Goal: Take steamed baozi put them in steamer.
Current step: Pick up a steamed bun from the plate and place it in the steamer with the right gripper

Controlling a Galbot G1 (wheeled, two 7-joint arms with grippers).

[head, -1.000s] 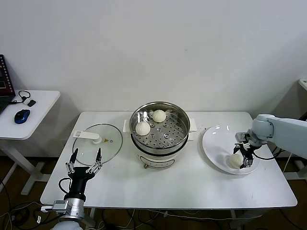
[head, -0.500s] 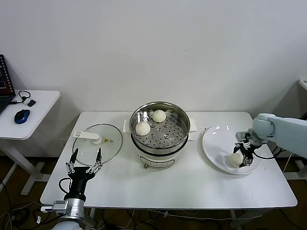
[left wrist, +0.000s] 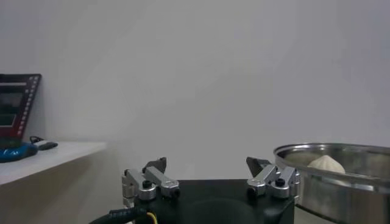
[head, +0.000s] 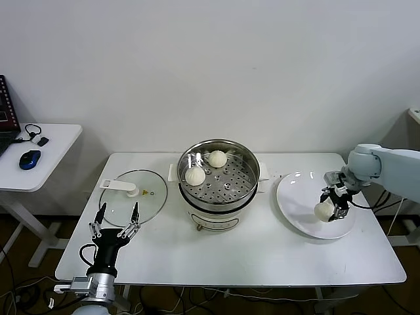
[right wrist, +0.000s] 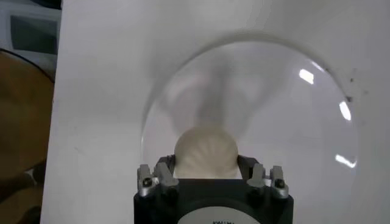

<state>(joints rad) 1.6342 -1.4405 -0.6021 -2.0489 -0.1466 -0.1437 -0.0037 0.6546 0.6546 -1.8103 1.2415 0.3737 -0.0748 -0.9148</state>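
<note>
The steel steamer (head: 220,177) stands at the table's middle with two baozi inside, one at the back (head: 217,158) and one at the left (head: 195,176). My right gripper (head: 328,208) is shut on a third baozi (head: 323,210) and holds it just above the white plate (head: 298,197). In the right wrist view the pleated baozi (right wrist: 205,151) sits between the fingers (right wrist: 166,165) over the plate (right wrist: 292,140). My left gripper (head: 115,220) is open and empty at the table's front left; its wrist view shows the steamer's rim (left wrist: 332,153) and a baozi (left wrist: 325,163).
A flat glass lid (head: 133,195) with a white handle lies left of the steamer. A small side table (head: 36,154) at the far left holds a blue mouse (head: 29,159). The table's right edge is near the plate.
My right gripper has lifted the baozi a little off the plate and risen. The left arm has not moved.
</note>
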